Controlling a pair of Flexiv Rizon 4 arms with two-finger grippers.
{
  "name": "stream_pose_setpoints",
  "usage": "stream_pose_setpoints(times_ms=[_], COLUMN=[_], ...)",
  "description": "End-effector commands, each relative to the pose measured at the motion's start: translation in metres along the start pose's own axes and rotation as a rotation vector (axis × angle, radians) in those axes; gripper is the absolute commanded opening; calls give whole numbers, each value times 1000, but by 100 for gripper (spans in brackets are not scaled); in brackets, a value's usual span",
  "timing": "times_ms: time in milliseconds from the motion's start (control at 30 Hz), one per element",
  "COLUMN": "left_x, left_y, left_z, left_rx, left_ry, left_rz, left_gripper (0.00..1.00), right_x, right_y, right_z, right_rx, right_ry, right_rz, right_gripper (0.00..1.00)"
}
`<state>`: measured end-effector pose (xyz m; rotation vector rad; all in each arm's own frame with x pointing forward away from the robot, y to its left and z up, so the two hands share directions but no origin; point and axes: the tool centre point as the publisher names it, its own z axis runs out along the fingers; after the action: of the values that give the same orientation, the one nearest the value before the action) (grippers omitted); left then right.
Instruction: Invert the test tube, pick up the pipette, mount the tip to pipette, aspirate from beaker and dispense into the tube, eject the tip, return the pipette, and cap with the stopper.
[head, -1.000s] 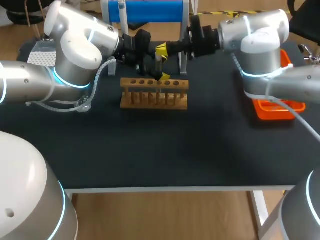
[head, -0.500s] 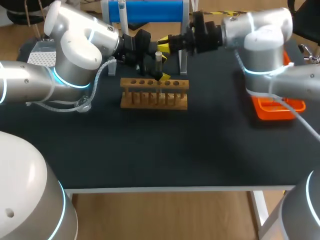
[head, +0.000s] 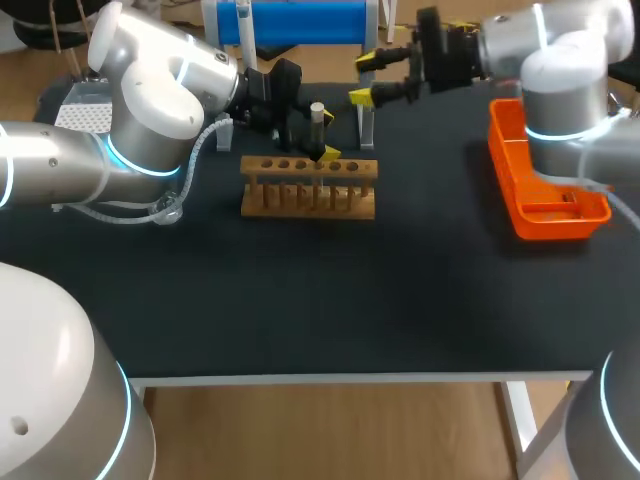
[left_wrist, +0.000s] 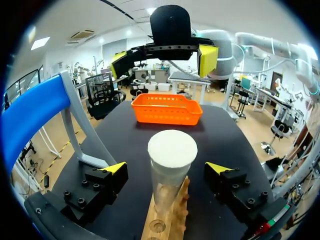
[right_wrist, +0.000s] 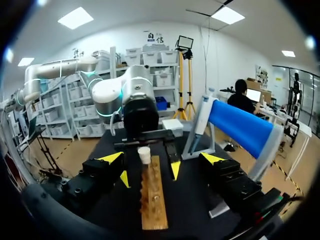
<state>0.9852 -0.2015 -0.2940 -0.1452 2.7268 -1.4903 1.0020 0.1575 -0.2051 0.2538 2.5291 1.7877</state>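
One test tube (head: 317, 128), closed by one white stopper (left_wrist: 171, 148), stood upright in a hole of the single wooden rack (head: 310, 190), between the spread fingers of the left gripper (left_wrist: 164, 170), which flanked it without touching. Behind the rack stood one blue stand (head: 300, 20), and off to the right lay one orange tray (head: 500, 150). The right gripper (head: 363, 78), open and empty, had drawn back from just over the tube's top a second earlier towards the table's rear right, baring more of the tray.
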Motion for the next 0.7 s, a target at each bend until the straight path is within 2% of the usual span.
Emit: stream_pose_setpoints(times_ms=[33, 167, 400, 700], left_x=[-1, -1, -1, -1], left_y=[-1, -1, -1, -1], left_z=[0, 0, 0, 0], left_rx=[-4, -4, -4, -4], left_ry=[3, 3, 3, 3], left_rz=[-1, -1, -1, -1], left_gripper=[100, 100, 100, 100], right_x=[12, 19, 28, 30], right_y=[-7, -20, -38, -40], right_z=[-26, -30, -26, -24], right_rx=[28, 67, 87, 106], right_ry=[-34, -29, -25, -26], right_rz=[16, 28, 48, 55], right_gripper=[100, 100, 100, 100])
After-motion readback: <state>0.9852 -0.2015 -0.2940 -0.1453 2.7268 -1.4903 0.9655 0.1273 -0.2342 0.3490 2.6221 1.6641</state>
